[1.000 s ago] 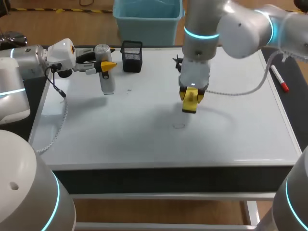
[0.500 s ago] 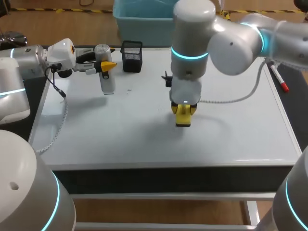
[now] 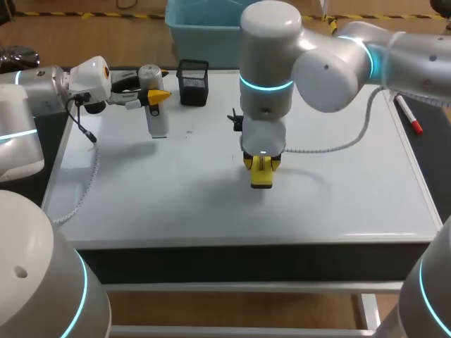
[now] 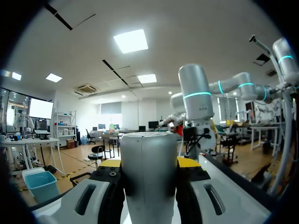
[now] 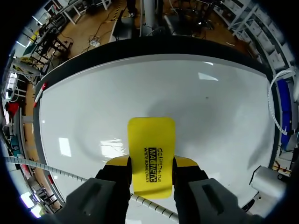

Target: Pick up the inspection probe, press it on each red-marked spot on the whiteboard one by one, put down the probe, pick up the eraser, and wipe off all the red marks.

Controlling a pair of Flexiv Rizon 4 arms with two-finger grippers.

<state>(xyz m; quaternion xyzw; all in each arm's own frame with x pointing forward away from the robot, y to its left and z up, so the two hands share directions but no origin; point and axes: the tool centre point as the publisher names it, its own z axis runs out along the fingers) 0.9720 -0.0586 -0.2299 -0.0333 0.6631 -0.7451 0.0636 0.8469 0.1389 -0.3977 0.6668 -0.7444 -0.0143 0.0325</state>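
Your right jaws are clamped on the yellow eraser [image 3: 261, 173], held face-down near the centre of the whiteboard [image 3: 338, 190], apparently for wiping. At ten o'clock your left jaws grip the inspection probe [image 3: 154, 113] upright, well clear of the wiping path. No red marks show.

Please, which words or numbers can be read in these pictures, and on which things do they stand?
"MAGNETIC": on the eraser.
"WHITE BOARD ERASER": beneath it, on the same eraser.
One smaller line above these: too small to read surely.
On the probe, whiteboard and marker: nothing readable.
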